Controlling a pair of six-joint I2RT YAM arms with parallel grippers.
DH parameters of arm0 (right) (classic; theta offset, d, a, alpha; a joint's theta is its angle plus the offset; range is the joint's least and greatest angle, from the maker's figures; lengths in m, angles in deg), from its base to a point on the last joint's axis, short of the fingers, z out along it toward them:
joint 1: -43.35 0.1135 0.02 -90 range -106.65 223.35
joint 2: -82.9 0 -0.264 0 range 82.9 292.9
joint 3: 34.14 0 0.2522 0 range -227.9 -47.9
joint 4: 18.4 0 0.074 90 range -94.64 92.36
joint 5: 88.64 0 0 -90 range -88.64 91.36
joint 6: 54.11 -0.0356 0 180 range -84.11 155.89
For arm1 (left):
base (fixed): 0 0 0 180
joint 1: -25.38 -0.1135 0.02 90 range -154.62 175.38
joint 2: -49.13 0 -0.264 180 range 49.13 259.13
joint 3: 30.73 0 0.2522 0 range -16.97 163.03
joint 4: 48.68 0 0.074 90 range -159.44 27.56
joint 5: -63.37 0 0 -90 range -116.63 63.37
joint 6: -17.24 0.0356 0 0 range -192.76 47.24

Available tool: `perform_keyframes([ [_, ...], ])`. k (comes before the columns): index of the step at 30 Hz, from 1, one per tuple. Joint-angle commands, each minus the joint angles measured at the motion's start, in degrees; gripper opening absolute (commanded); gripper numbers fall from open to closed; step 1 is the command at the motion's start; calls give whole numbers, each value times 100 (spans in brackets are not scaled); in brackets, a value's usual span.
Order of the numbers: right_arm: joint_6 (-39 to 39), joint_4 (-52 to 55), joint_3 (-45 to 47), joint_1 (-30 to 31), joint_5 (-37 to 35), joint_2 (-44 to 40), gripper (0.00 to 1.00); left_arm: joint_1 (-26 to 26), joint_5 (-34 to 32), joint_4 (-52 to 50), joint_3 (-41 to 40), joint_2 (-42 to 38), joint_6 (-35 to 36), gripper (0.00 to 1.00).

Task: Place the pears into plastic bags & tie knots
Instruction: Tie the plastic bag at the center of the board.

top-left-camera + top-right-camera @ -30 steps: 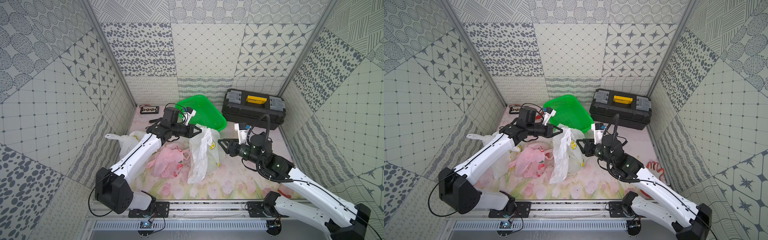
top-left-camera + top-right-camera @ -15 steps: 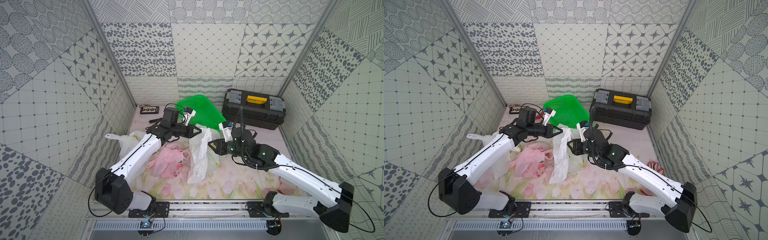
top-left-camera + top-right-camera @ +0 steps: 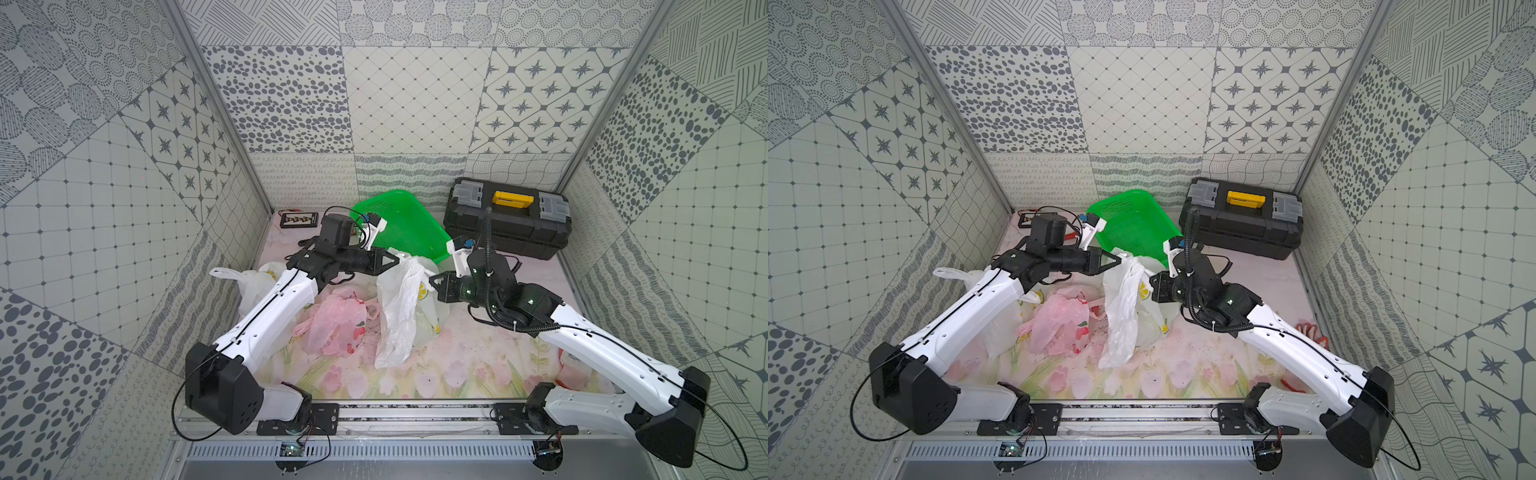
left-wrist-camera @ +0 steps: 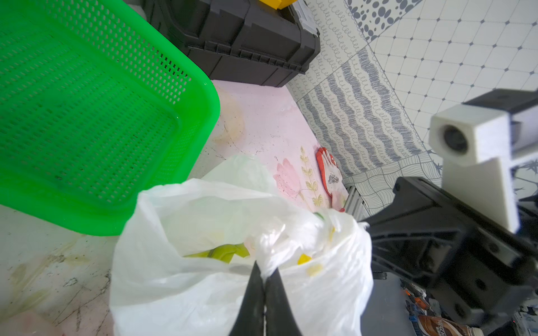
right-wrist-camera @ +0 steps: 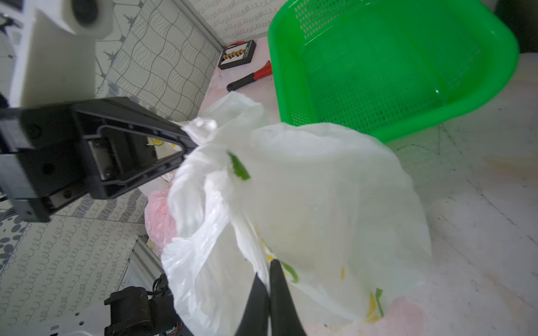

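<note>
Lemon-print bag pinched by closed left gripper and closed right gripper.

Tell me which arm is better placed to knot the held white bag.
Probably right: right jaws grip the side of the white bag with room to swing; left jaws hold its top by the green basket.

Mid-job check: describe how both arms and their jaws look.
The left arm and right arm have white links, black joint housings and thin black cables. The left gripper and right gripper have black, tapering triangular jaws, plus white camera blocks.
</note>
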Motion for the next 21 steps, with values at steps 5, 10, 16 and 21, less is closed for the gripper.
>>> perform_keyframes([
  [5, -169, 853, 811, -851, 219, -890, 0, -1005, -132, -980, -221, -647, 284, 0],
  [10, -219, 655, 1073, -1037, 398, -811, 0, -1497, -125, -989, -599, -817, 138, 0],
  [16, -295, 265, 880, -1050, 725, -459, 0, -1420, 535, -595, -628, -791, -273, 0],
  [21, -489, -72, 713, -1034, 1118, -229, 0, -774, 446, -687, -126, -595, -155, 0],
])
